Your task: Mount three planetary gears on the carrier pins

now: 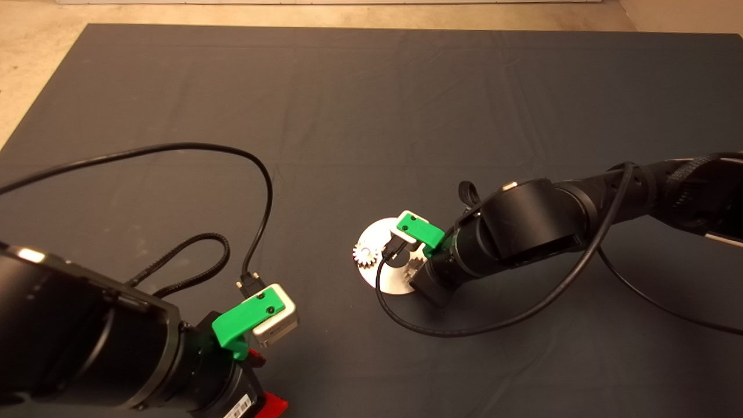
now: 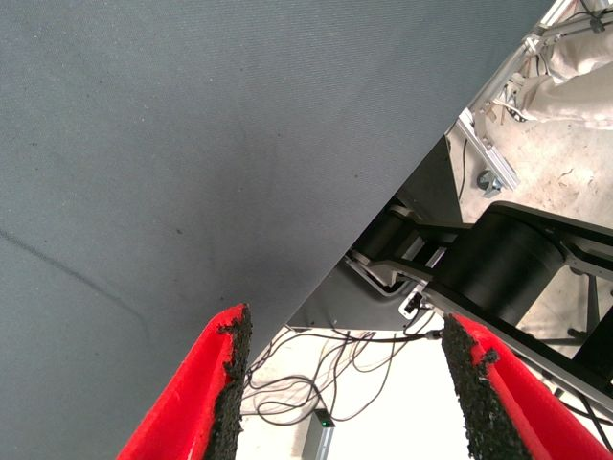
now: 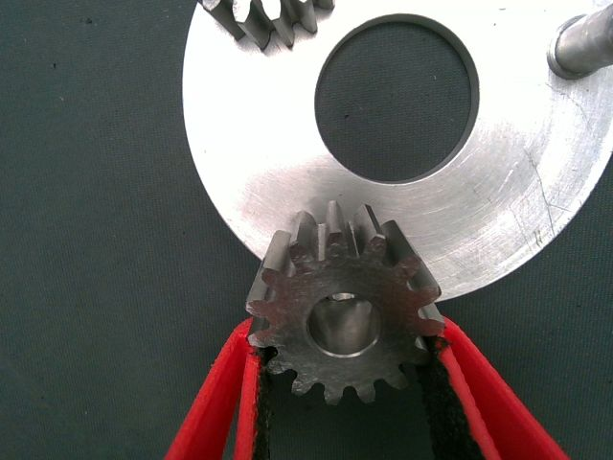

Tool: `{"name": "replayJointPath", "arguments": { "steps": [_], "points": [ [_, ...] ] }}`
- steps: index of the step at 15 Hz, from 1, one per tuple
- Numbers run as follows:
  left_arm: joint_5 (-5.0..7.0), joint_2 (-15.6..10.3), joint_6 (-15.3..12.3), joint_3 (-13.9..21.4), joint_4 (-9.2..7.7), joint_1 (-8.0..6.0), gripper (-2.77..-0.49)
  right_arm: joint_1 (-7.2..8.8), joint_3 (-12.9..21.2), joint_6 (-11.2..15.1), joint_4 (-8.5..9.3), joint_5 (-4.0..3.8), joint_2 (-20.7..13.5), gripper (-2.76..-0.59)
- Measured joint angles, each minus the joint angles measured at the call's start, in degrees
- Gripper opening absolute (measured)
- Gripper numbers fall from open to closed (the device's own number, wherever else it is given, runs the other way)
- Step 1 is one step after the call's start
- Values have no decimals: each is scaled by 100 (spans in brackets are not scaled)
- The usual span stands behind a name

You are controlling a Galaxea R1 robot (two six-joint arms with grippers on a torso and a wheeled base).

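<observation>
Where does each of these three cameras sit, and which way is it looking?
Head view: above the table, looking down at the mat, both arms, disc.
Left wrist view: on the idle left gripper, open, facing the mat's edge and floor.
Right wrist view: on the right gripper, looking at the gear it grips over a pin.
Head and right wrist views share the disc.

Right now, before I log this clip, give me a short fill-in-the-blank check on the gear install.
1. The right tool is shut on a ____.
2. The disc shows one bare ____ with no gear on it.
3. The gear already installed sits at the disc's ____ edge in the head view.
4. The left tool hangs over the mat's edge, its fingers ____.

Missing words: gear; pin; left; open
</observation>
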Motion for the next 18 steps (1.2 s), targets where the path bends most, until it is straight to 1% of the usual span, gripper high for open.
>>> {"name": "replayJointPath", "arguments": {
  "steps": [3, 18],
  "points": [
    [-1, -1, -1, 0, 0, 0, -193, 11, -20, -43, 30, 15, 2, -247],
    [-12, 1, 1, 0, 0, 0, -193, 12, -24, -82, 34, 20, 2, -247]
  ]
}}
